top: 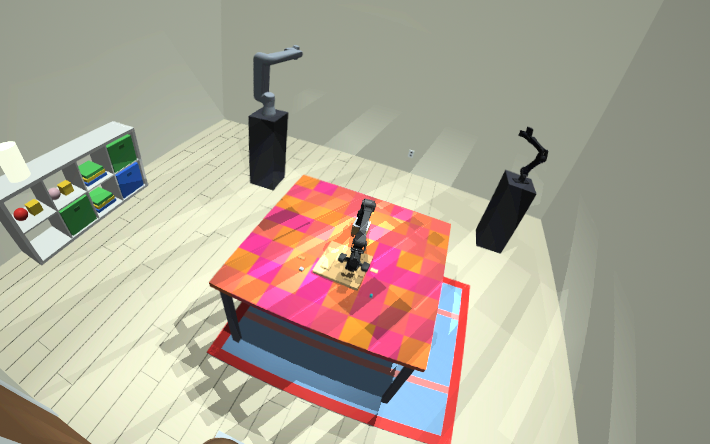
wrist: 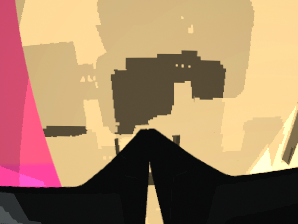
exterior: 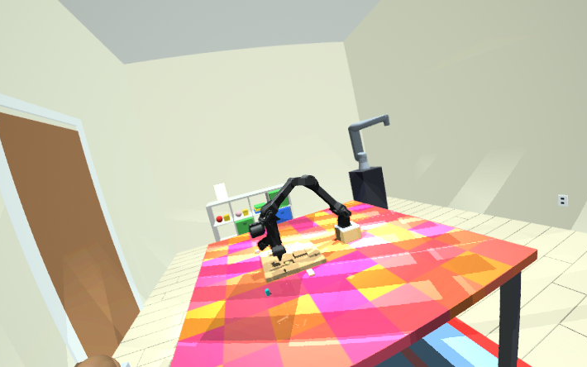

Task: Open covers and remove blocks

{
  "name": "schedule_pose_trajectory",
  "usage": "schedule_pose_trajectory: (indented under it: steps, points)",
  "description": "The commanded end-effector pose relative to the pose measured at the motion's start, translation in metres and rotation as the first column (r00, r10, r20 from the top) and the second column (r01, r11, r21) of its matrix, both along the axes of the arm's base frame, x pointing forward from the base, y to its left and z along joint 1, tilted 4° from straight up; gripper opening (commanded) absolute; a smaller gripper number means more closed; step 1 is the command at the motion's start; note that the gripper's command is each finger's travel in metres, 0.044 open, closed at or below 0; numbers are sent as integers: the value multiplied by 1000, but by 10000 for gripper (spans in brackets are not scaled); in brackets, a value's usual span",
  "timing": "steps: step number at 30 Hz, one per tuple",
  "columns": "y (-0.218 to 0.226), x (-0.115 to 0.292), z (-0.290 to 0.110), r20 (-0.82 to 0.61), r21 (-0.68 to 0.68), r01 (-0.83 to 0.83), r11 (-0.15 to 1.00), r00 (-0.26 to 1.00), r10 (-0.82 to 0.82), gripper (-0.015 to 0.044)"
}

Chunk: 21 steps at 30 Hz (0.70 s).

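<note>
The tan puzzle board (top: 329, 274) (exterior: 297, 270) (wrist: 275, 75) lies on the table. My gripper (top: 351, 270) (exterior: 279, 259) (wrist: 147, 135) is shut and empty, its fingertips low over the part of the board near the teal block. A teal block (top: 371, 295) (exterior: 267, 291) rests on the table clear of the board. A pale flat block (top: 374, 270) (exterior: 310, 272) lies close beside the board's edge. A small white block (top: 301, 269) and a tan piece (top: 301, 257) lie on the table on the other side. Shadows and my fingers obscure the covers and wells; their states cannot be told.
The patchwork table (top: 269, 292) (exterior: 378, 291) carries my arm's base block (exterior: 348, 233) behind the board. My arm arches over from that base. A shelf (top: 49, 242), a grey arm on a pedestal (top: 267, 148) and a black arm on a pedestal (top: 505, 212) stand away from the table.
</note>
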State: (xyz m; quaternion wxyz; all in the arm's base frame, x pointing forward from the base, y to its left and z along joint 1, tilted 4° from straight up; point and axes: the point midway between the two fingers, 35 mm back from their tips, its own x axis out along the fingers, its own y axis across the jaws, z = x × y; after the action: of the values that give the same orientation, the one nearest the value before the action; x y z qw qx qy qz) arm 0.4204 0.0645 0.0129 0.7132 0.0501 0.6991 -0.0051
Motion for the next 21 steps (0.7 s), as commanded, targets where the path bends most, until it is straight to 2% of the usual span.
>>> schedule_pose_trajectory:
  steps: [1, 18, 21]
  points:
    - [0, 1, 6, 2, 2, -4, 1000, 1000, 4, 0]
    - [-3, 3, 28, 2, 2, -4, 1000, 1000, 4, 0]
    - [-2, -6, 25, -9, 3, 116, 993, 993, -116, 0]
